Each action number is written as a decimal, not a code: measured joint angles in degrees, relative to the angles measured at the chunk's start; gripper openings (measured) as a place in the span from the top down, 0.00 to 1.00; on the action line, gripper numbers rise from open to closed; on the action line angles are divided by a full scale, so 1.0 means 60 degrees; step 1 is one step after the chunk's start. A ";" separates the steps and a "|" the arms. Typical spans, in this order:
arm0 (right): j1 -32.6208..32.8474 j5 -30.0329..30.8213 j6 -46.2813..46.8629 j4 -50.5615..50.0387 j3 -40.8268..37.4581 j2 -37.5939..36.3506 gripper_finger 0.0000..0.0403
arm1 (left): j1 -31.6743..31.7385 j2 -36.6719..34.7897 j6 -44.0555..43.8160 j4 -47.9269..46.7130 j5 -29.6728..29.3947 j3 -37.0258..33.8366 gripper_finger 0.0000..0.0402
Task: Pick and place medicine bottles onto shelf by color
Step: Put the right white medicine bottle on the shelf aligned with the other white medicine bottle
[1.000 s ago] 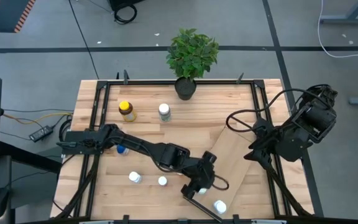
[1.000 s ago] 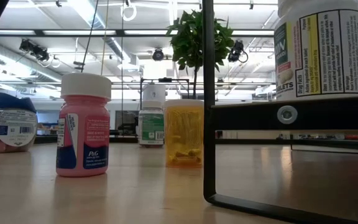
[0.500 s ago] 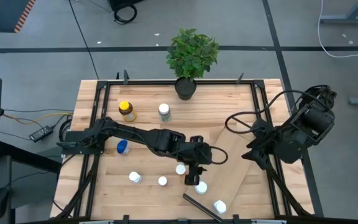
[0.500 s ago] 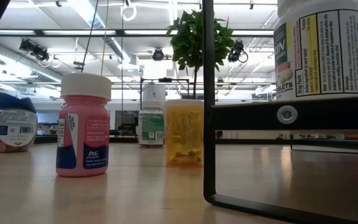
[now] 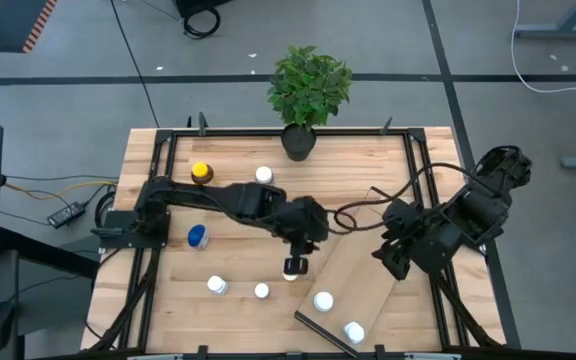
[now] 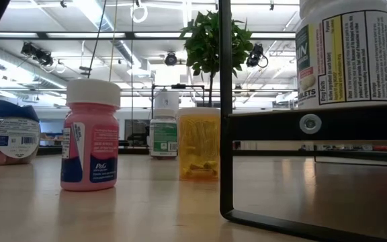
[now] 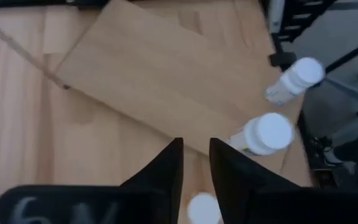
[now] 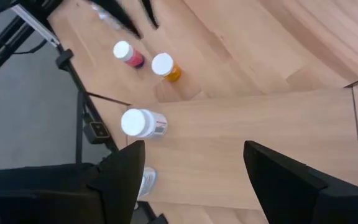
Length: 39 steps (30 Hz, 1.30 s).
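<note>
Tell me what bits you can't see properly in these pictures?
- Left gripper, high view: it covers the bottle beneath; whether the fingers touch it cannot be told.
- That bottle, left wrist view: cut off by the picture's edge.
- Labels of the two bottles on the shelf, high view: too small.
- Tall bottle, low view: top cut off.

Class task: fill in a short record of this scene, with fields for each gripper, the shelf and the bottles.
Shelf: flat light-wood board, carrying two white-capped bottles
Left gripper: mid-table, over a small white-capped bottle beside the board
Right gripper: above the board's right side, jaws open, empty
Blue-capped bottle: on the tabletop, left side
</note>
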 joint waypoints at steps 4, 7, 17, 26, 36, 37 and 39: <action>-0.0169 0.0047 -0.0015 -0.0001 0.0004 0.0110 0.30 | 0.0124 -0.0871 -0.0018 0.0844 -0.0019 -0.1333 0.82; -0.0311 0.0031 -0.0343 0.0035 0.0000 0.0404 0.30 | 0.0201 -0.2021 -0.0506 0.2331 -0.0025 -0.3307 0.83; -0.1674 -0.0762 -0.3024 0.0821 -0.0003 0.1016 0.30 | 0.0394 -0.6203 -0.2915 0.6098 -0.0530 -0.8897 0.82; -0.3639 -0.3054 -0.6105 0.1894 0.0000 0.1904 0.30 | -0.0428 -0.7927 -0.4672 0.7686 -0.1694 -1.0961 0.80; -0.4704 -0.4207 -0.9717 0.1918 0.0000 0.2324 0.30 | -0.1178 -0.7941 -0.5869 0.7448 -0.2989 -1.0963 0.81; -0.4791 -0.4385 -1.0045 0.1911 0.0000 0.2324 0.30 | -0.1173 -0.7940 -0.6114 0.7465 -0.3006 -1.0963 0.81; -0.4918 -0.4819 -1.0725 0.1895 0.0000 0.2320 0.30 | -0.1149 -0.7940 -0.6681 0.7476 -0.3027 -1.0963 0.82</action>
